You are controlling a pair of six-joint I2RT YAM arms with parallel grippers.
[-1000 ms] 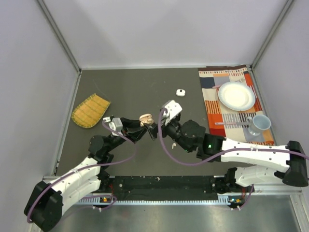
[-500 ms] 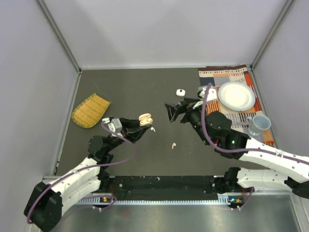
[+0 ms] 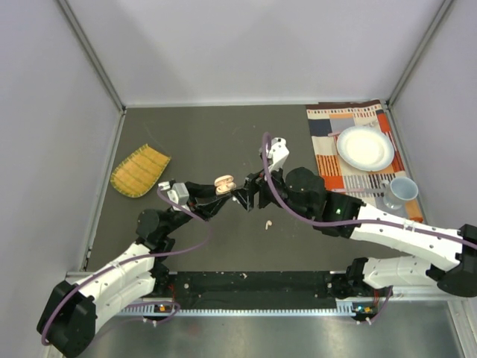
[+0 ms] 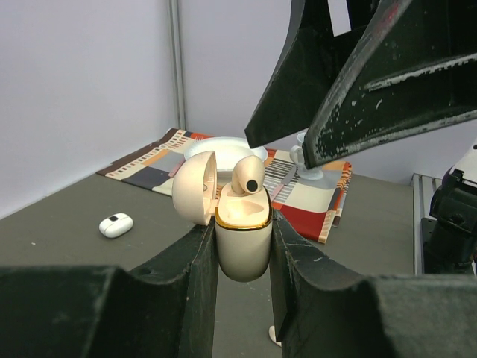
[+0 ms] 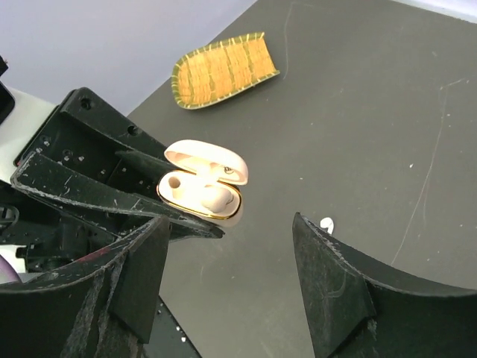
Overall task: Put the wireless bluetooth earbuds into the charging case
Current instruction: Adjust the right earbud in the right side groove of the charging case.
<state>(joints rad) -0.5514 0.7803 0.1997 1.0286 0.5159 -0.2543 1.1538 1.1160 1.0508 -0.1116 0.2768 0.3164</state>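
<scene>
The case sits in the left claw, with the right claw just right of it. One earbud stands in the case; a second earbud lies on the table, nearer the arms. Plate and cup sit on a cloth, far right.

1. No word, number, brand, label or sign can be read in any of the three views.
</scene>
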